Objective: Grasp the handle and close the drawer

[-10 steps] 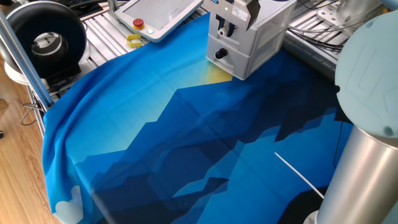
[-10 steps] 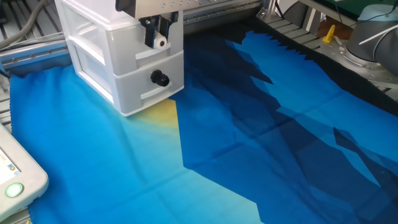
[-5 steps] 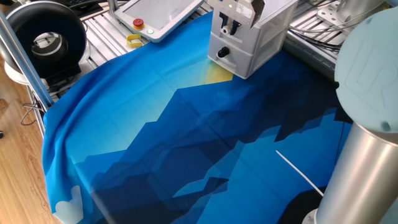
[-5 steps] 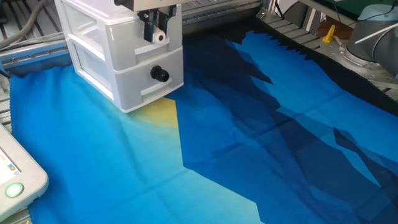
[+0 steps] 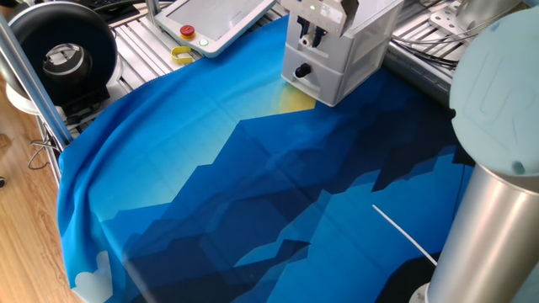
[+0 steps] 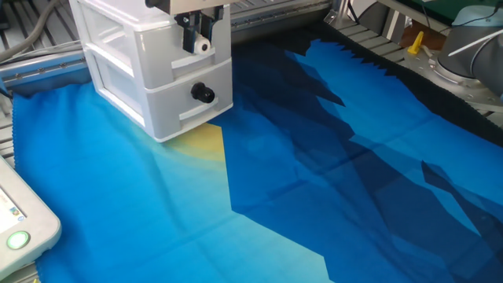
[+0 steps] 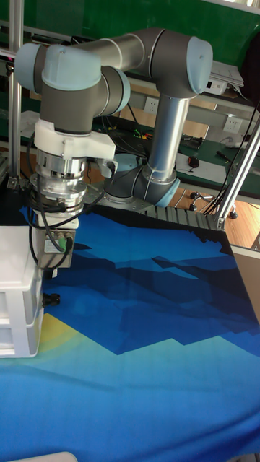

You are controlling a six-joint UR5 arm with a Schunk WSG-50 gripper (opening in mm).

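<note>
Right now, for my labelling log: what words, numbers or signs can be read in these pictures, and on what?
None can be read.
Pendant: tiny marks beside its screen, too small to read.
Blue joint cap of the arm: faint embossed mark, too blurred to read.

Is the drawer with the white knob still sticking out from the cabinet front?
No, the drawer sits flush, its white knob between the claw fingers.

Small round white plastic knob: fronts upper drawer. Translucent white plastic drawer: pushed in, flush, table's 11 o'clock.
</note>
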